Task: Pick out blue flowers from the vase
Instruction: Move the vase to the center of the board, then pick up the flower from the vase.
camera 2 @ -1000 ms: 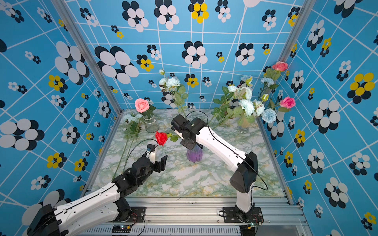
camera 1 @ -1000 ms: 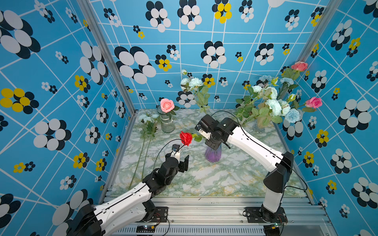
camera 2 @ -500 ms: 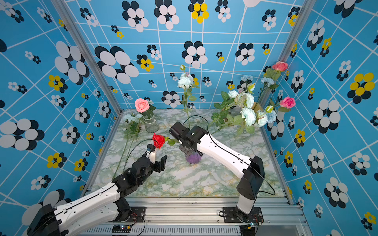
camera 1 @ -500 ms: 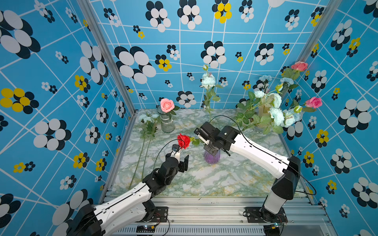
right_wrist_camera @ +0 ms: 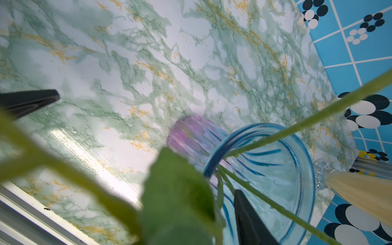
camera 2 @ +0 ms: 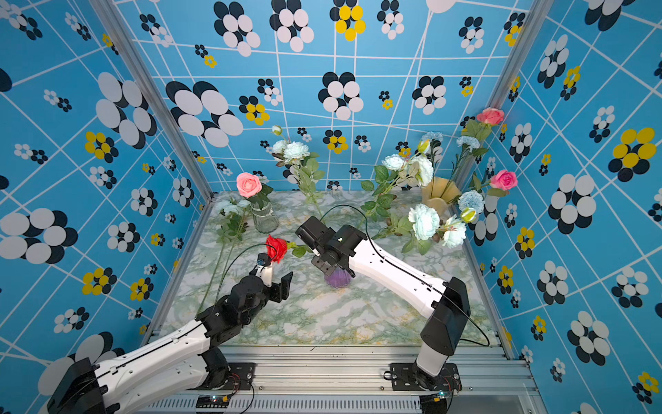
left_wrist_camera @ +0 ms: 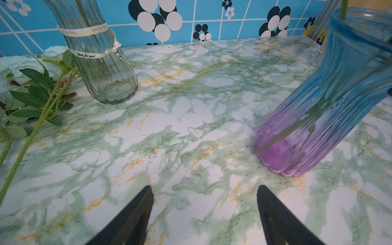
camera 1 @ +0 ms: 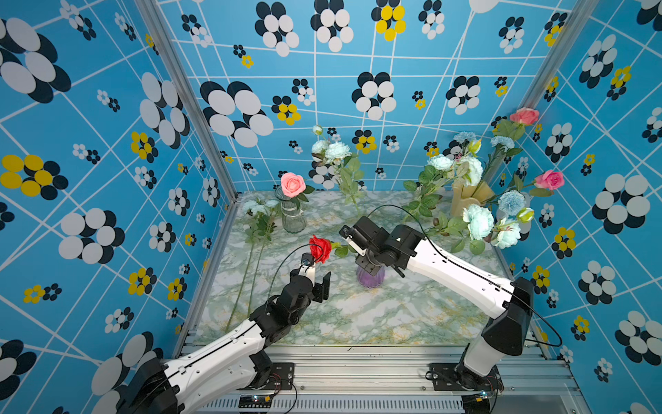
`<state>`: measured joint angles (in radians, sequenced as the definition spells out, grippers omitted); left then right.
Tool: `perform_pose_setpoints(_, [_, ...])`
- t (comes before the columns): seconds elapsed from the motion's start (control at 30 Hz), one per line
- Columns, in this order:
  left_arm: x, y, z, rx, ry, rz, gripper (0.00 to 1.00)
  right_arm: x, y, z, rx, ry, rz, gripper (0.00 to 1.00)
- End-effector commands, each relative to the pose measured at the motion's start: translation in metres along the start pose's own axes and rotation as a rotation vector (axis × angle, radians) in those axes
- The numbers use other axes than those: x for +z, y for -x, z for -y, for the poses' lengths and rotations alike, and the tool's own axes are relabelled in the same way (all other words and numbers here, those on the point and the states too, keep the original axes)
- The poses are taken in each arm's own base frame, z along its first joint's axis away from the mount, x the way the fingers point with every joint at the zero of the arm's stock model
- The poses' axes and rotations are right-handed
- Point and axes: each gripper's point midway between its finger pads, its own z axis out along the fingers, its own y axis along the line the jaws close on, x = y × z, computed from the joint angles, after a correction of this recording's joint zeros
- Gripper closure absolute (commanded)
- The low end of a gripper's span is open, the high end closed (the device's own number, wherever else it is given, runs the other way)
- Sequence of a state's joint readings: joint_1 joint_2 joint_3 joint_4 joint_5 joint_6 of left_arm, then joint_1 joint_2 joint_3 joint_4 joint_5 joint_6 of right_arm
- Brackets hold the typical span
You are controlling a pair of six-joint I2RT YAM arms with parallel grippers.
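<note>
The blue-to-purple glass vase (camera 1: 370,277) (camera 2: 336,279) (left_wrist_camera: 318,118) (right_wrist_camera: 275,169) stands mid-table. Blue flowers rise from it: a tall sprig (camera 1: 335,152) (camera 2: 295,150) toward the back and a big cluster (camera 1: 478,220) (camera 2: 424,220) leaning right; their green stems (right_wrist_camera: 275,135) cross the vase mouth. My right gripper (camera 1: 369,265) (camera 2: 331,267) hangs over that mouth, open; one finger (right_wrist_camera: 250,220) shows beside the stems and the other shows over the table. My left gripper (camera 1: 318,273) (camera 2: 276,277) (left_wrist_camera: 203,191) is open and empty just left of the vase. More blue flowers (camera 1: 259,208) lie on the table at the left.
A red rose (camera 1: 320,247) leans left out of the same vase, above my left gripper. A clear glass vase (camera 1: 293,218) (left_wrist_camera: 101,63) with a pink rose stands back left. A yellow vase (camera 1: 469,197) with pink roses and blue carnations stands back right. Patterned walls close three sides.
The right gripper's jaws have opened. The tall blue sprig swung right, then back left. The right-hand blue cluster sagged lower. The left arm has stayed still.
</note>
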<state>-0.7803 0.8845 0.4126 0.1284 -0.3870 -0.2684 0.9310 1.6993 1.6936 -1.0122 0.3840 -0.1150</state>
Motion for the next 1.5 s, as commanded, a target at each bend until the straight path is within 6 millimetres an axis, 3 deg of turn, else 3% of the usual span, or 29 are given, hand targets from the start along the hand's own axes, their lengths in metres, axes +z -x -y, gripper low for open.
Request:
perform_pose_setpoints(0.0, [-0.001, 0.001, 0.001, 0.012, 0.002, 0.007, 0.20, -0.017, 0.000, 0.005, 0.028, -0.007, 0.037, 0.52])
perform_pose_setpoints(0.4, [-0.003, 0.008, 0.002, 0.030, -0.003, 0.012, 0.18, -0.060, 0.008, 0.025, 0.088, -0.022, 0.153, 0.46])
perform_pose_setpoints(0.6, [-0.017, 0.018, -0.008, 0.027, 0.027, 0.049, 0.15, -0.081, 0.009, 0.040, 0.146, -0.065, 0.213, 0.38])
perform_pose_setpoints(0.73, [-0.028, 0.022, -0.007, -0.031, -0.003, 0.066, 0.15, -0.096, 0.015, 0.044, 0.180, -0.050, 0.282, 0.41])
perform_pose_setpoints(1.0, [-0.053, 0.039, -0.020, -0.047, 0.029, 0.078, 0.14, -0.108, 0.030, 0.059, 0.250, -0.062, 0.358, 0.36])
perform_pose_setpoints(1.17, [-0.089, 0.070, -0.030, -0.074, 0.027, 0.130, 0.13, -0.111, 0.038, 0.063, 0.280, -0.041, 0.379, 0.35])
perform_pose_setpoints(1.3, [-0.128, 0.118, -0.029, -0.087, -0.014, 0.212, 0.12, -0.110, 0.039, 0.064, 0.301, -0.029, 0.383, 0.35])
perform_pose_setpoints(1.47, [-0.155, 0.173, -0.011, -0.063, -0.107, 0.237, 0.11, -0.114, 0.036, 0.070, 0.346, -0.029, 0.407, 0.37])
